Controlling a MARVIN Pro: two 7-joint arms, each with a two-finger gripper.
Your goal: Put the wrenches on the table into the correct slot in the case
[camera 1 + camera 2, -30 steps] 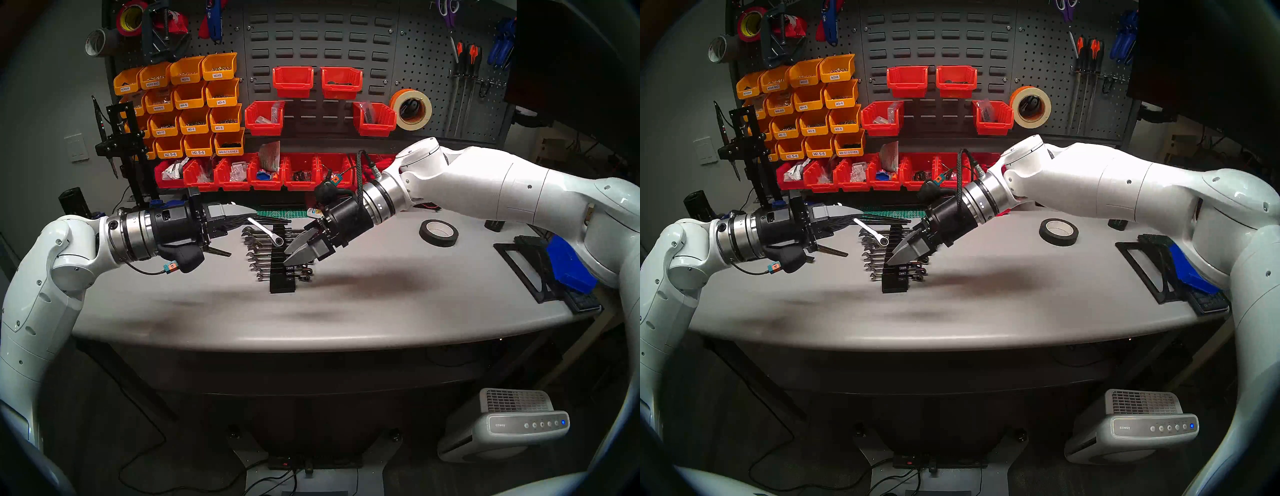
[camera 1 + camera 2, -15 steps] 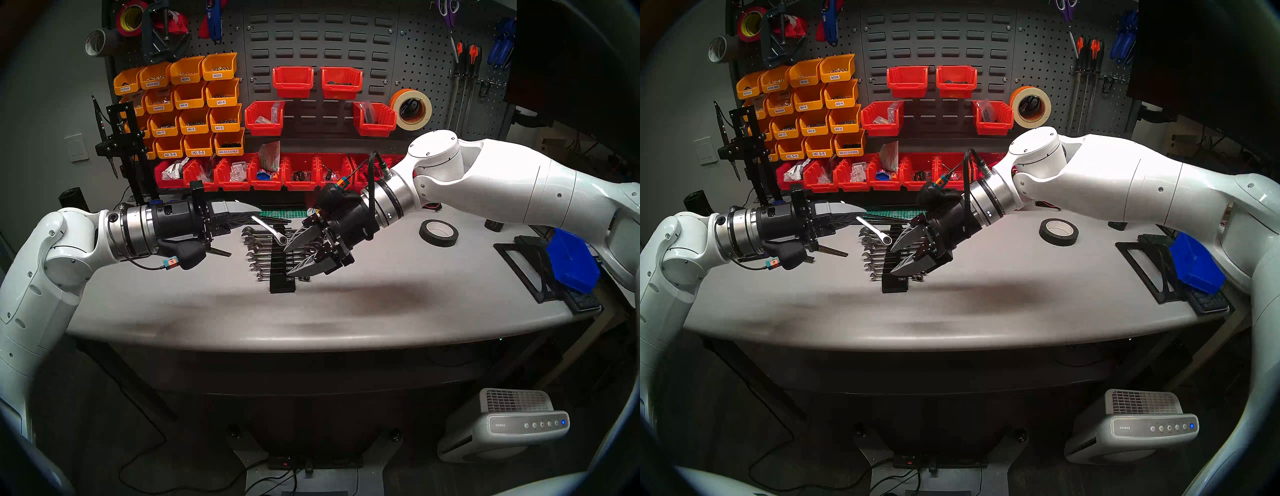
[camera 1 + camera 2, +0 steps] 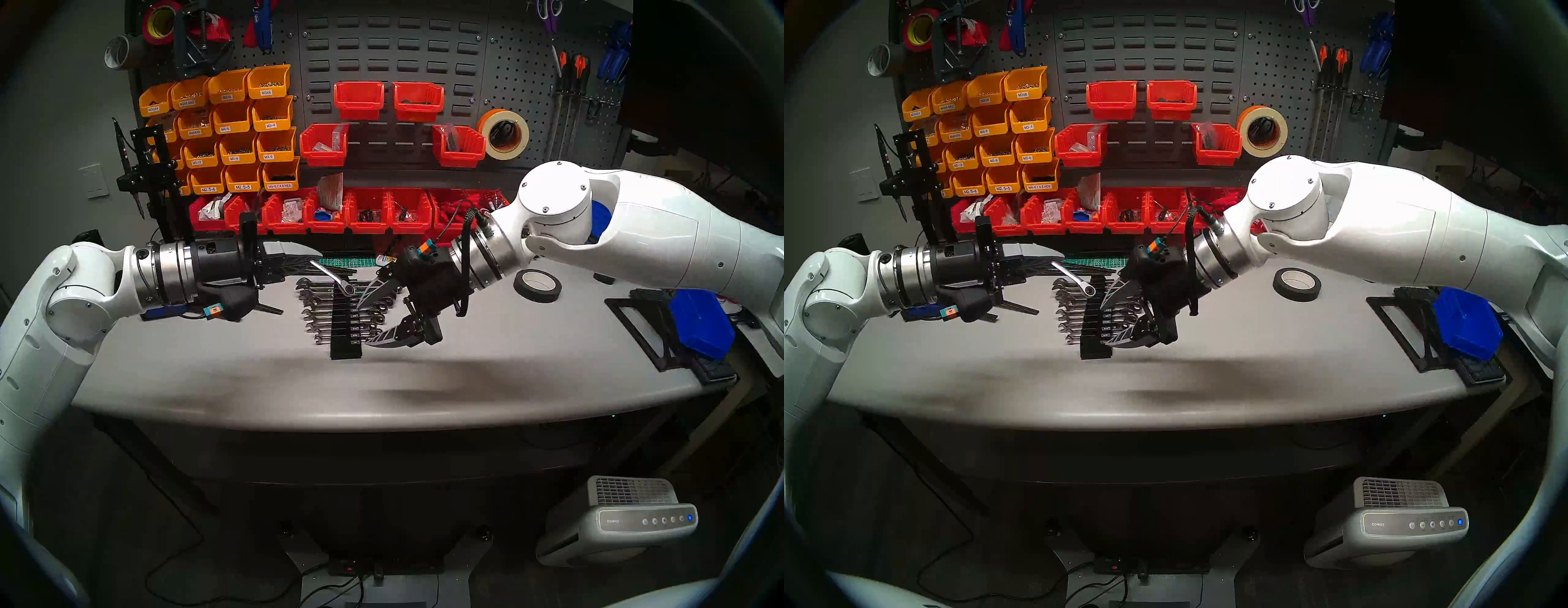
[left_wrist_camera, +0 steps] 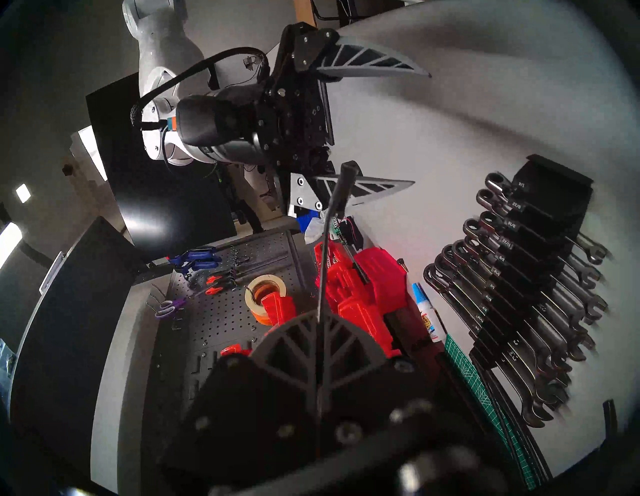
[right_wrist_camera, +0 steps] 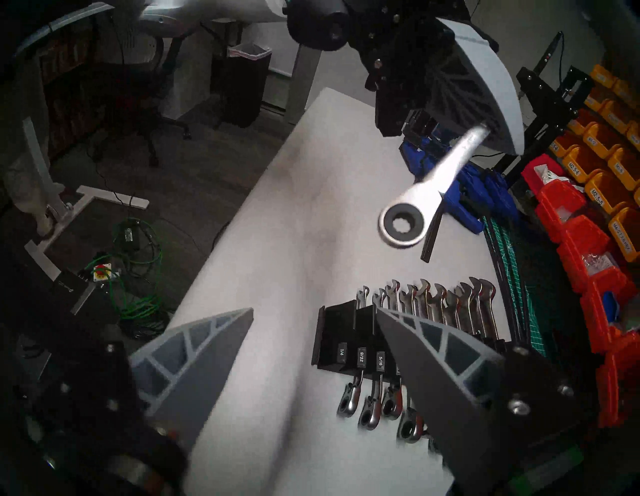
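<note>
A slim, shiny chrome ratchet-ring wrench (image 3: 335,278) is clamped at its open-jaw end by the left gripper (image 3: 312,261) and held above the stepped black plastic rack (image 3: 344,335). It is judged stiff, fairly heavy and slippery, best gripped across the flat mid-shank. The right gripper (image 3: 375,318) is held spread wide and empty.

You cannot see the open-jaw end of the wrench (image 3: 332,276); it is hidden between the pressed-together fingers of the left tool (image 3: 314,258). The right tool (image 3: 368,319) covers part of the case (image 3: 344,335), and in the right wrist view its far labels are hidden.
</note>
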